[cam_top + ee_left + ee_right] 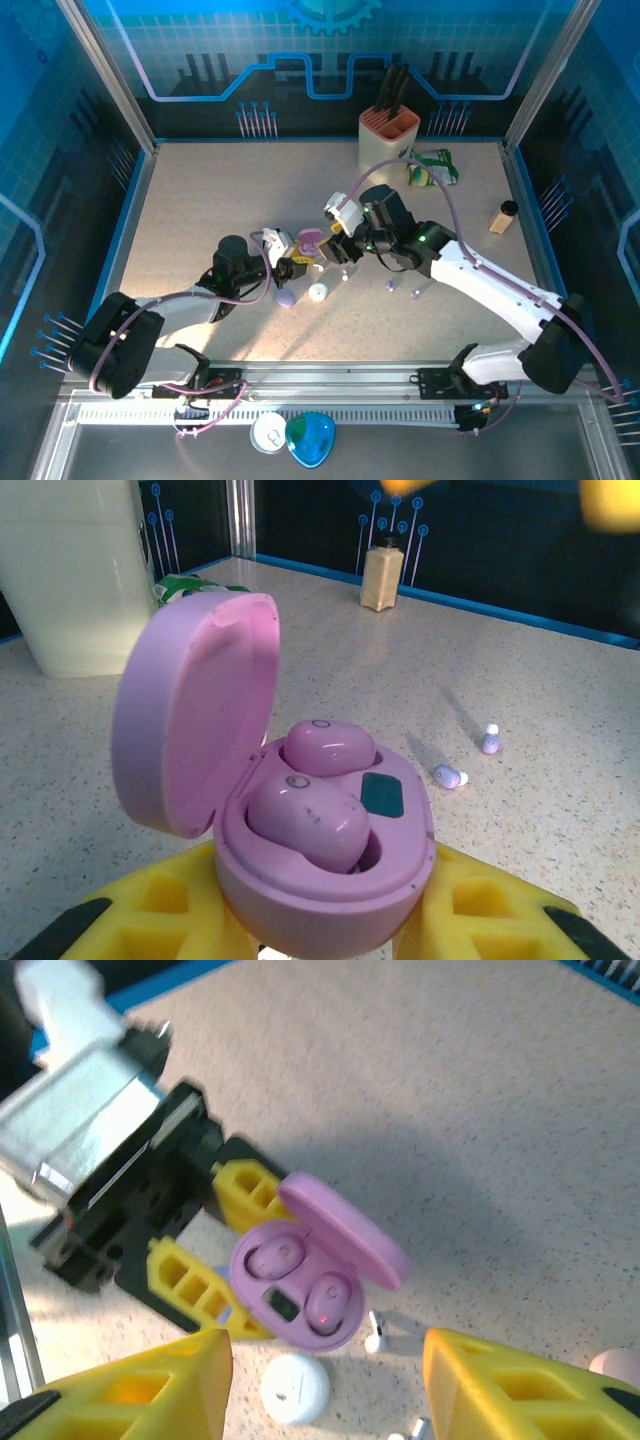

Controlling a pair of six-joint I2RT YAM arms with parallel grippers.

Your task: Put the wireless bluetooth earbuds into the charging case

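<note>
Leaving bare tabletop [190,210] on its left out to the blue side wall [128,200], the left gripper [296,266] pinches the pink charging case [320,880] at centre, lid up, with two glossy pink earbuds [310,820] seated inside. The right gripper [325,1385] hangs spread close by. Two lilac earbuds [449,776] lie loose on open table further right.

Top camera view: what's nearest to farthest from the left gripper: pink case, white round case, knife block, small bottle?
1. pink case, held by the left gripper
2. white round case, just toward the bases
3. knife block, at the back
4. small bottle, far right
</note>
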